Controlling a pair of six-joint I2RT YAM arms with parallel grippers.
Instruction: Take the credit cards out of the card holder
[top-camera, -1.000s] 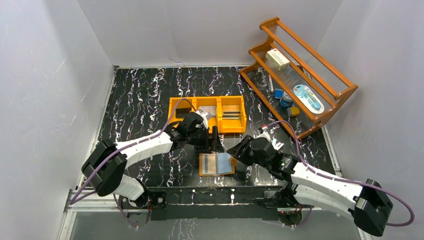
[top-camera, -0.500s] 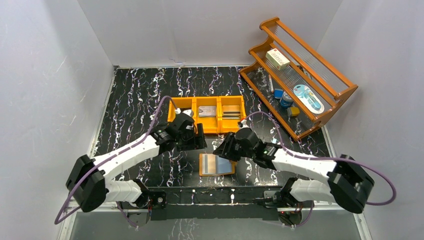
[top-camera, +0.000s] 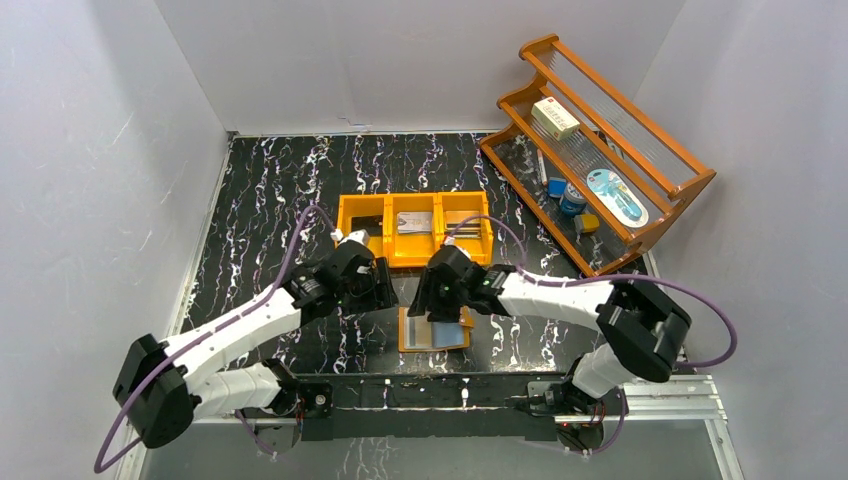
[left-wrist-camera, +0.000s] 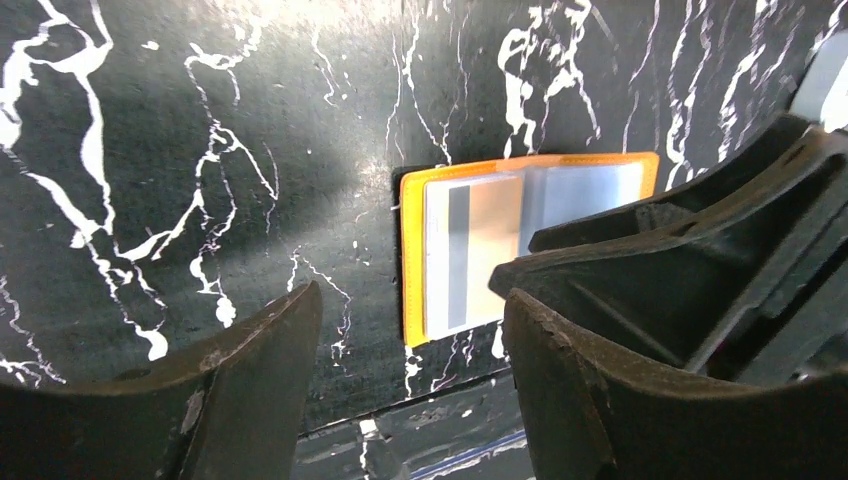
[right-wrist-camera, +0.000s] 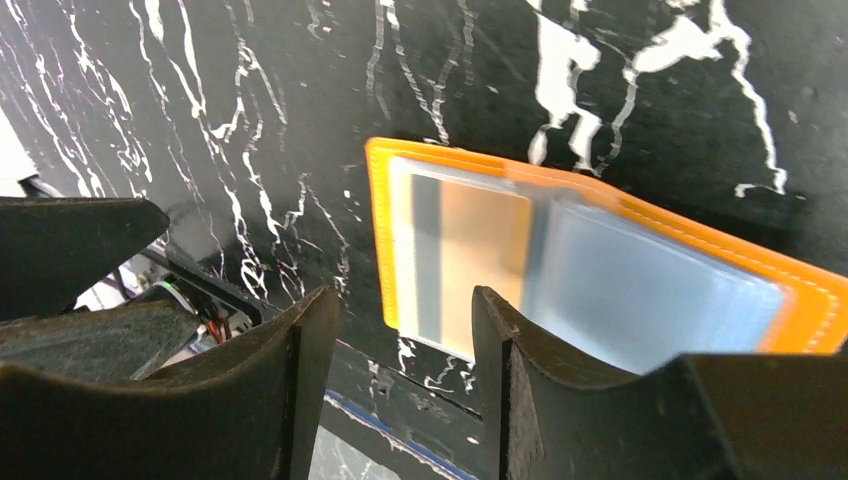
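Observation:
The card holder (top-camera: 405, 343) lies open and flat near the table's front edge, tan-orange with pale-blue sleeves. A credit card (left-wrist-camera: 470, 250) with a grey stripe sits in its left sleeve and also shows in the right wrist view (right-wrist-camera: 470, 250). My left gripper (top-camera: 378, 287) hovers open just left of and beyond the holder (left-wrist-camera: 412, 255), nothing between its fingers (left-wrist-camera: 410, 300). My right gripper (top-camera: 437, 292) hangs open over the holder's far edge, its fingers (right-wrist-camera: 405, 300) empty above the holder's left end (right-wrist-camera: 800, 300).
An orange three-compartment bin (top-camera: 388, 258) stands just beyond both grippers, with a grey card (top-camera: 415, 222) and a striped card (top-camera: 462, 226) in it. A wooden rack (top-camera: 690, 185) with small items fills the back right. The table's front rail lies right below the holder.
My right arm has swung left from the holder's right side to above its far edge. My left gripper has drawn back to the left, uncovering more of the bin.

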